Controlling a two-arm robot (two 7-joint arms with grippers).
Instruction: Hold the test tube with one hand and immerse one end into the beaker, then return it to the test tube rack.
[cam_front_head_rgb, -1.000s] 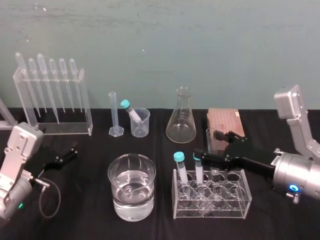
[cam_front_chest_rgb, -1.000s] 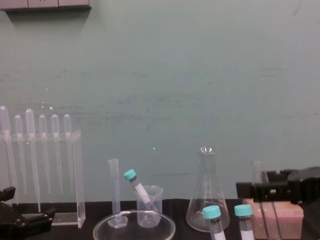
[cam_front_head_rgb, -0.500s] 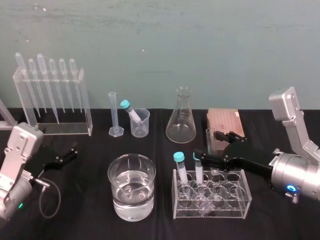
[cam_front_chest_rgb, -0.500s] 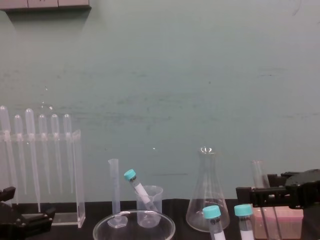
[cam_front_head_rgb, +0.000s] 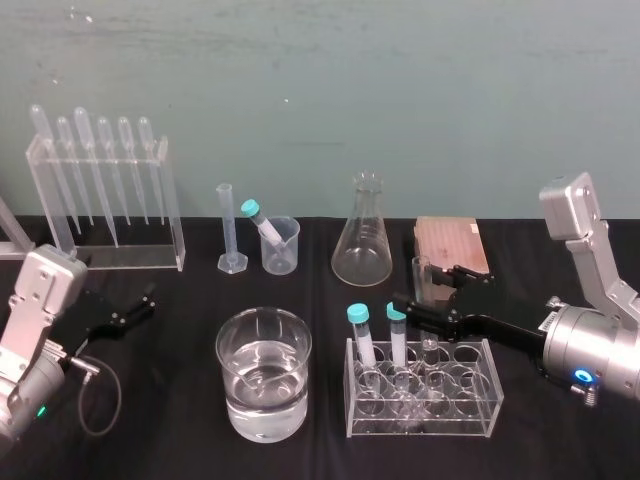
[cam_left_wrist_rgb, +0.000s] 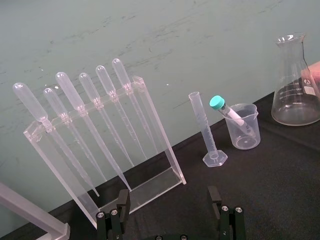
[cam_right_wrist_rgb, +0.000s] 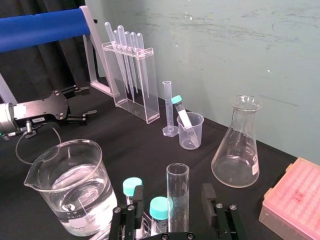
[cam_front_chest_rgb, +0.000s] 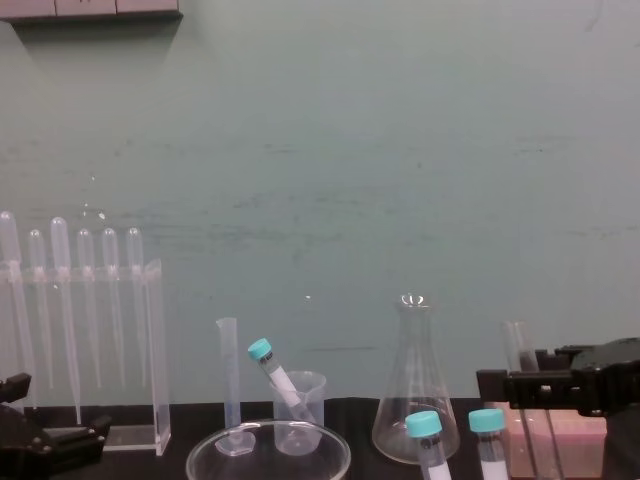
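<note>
Since a second ago your right gripper (cam_right_wrist_rgb: 171, 194) is shifting only slightly, jaws spread either side of the long, slim, clear glass test tube (cam_right_wrist_rgb: 177, 187), which is standing in the clear plastic rack (cam_front_head_rgb: 480, 402) at near right. It is looking light, slick and fragile, so pinch gently below the rim. Your left gripper (cam_left_wrist_rgb: 169, 199) is idling near left, jaws spread.

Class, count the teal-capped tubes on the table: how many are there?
3. One tube and a second stand side by side in the rack; a third leans in the small cup farther back. None looks hidden.

The beaker (cam_front_head_rgb: 232, 352) stands left of the rack (cam_front_head_rgb: 482, 388), which holds the test tube (cam_front_head_rgb: 420, 276); the conical flask (cam_front_head_rgb: 362, 240) stands behind.
</note>
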